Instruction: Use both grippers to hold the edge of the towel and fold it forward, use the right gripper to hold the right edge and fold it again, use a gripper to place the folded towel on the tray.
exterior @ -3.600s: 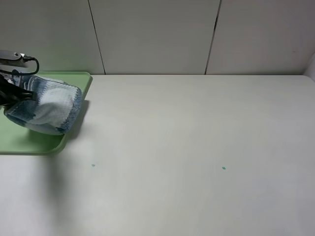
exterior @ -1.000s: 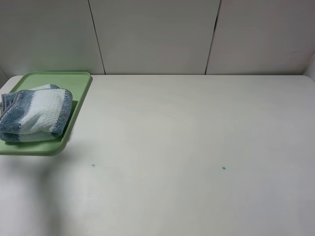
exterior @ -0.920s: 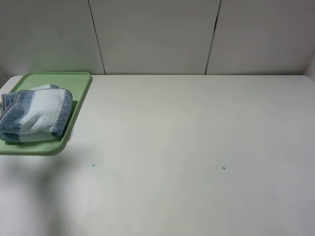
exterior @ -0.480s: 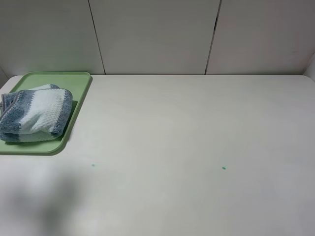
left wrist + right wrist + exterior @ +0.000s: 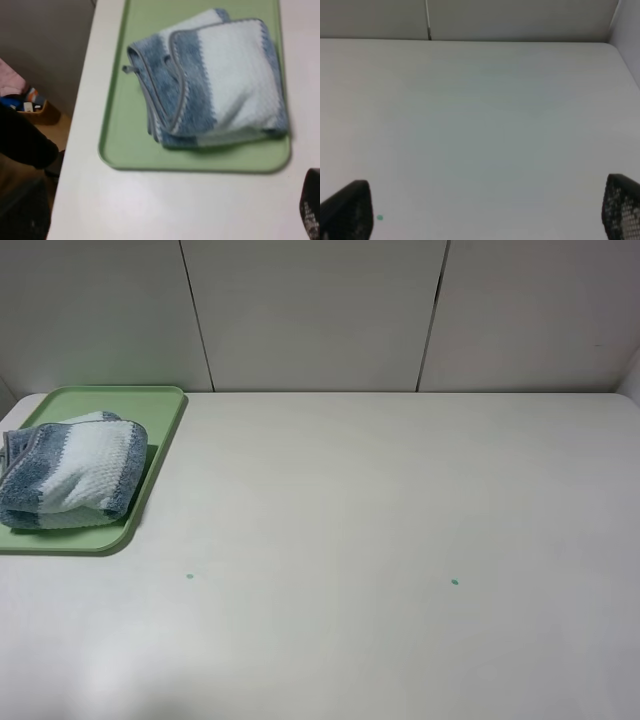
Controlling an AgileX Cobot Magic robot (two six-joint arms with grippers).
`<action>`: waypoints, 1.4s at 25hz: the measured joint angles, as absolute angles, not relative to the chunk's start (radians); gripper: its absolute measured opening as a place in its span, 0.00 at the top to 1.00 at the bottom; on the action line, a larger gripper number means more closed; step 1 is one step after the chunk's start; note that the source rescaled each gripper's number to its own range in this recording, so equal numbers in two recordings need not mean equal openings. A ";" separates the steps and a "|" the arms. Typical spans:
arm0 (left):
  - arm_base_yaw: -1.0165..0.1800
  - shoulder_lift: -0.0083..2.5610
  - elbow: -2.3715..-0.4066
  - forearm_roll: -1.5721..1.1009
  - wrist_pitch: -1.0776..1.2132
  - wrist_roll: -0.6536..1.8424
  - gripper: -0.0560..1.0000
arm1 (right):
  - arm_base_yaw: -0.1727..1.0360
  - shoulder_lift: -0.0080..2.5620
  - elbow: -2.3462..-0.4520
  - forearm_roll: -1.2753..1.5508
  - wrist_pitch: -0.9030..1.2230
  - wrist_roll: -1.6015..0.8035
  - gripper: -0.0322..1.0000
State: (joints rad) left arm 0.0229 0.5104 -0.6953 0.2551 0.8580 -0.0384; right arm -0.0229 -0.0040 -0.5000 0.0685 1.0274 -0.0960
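The towel [image 5: 70, 470], folded into a thick blue-grey and white striped bundle, lies on the pale-green tray [image 5: 165, 405] at the table's far left. In the left wrist view the towel [image 5: 225, 95] rests on the tray [image 5: 125, 145], its grey hem edge [image 5: 181, 85] facing up. Both black fingertips [image 5: 312, 207] of my left gripper show, apart from the tray and holding nothing. My right gripper [image 5: 485, 210] is open over bare table, a fingertip [image 5: 347, 210] in each lower corner. Neither gripper shows in the exterior high view.
The white table [image 5: 400, 520] stretches right of the tray, with two small green dots [image 5: 455, 582] on it. A panelled wall [image 5: 320, 310] stands behind. Beyond the table's left edge lies floor clutter [image 5: 30, 105].
My left gripper, which held the towel over the tray earlier, has let go and left the exterior high view. Its shadow at the lower left has faded over the last second. The towel lies still.
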 joint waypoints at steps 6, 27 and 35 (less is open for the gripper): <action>0.013 0.355 -0.694 0.179 0.995 -0.038 0.00 | -0.023 -0.004 -0.500 0.068 1.027 -0.096 0.00; 0.013 -0.005 -0.491 0.048 1.057 0.024 0.00 | -0.023 -0.004 -0.500 0.068 1.027 -0.096 0.00; 0.013 -0.008 -0.491 0.039 1.058 0.026 0.00 | -0.023 -0.004 -0.500 0.068 1.027 -0.096 0.00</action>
State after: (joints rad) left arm 0.0127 -0.0080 -0.4913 0.0390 1.0583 0.0258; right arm -0.0229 -0.0040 -0.5000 0.0685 1.0274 -0.0960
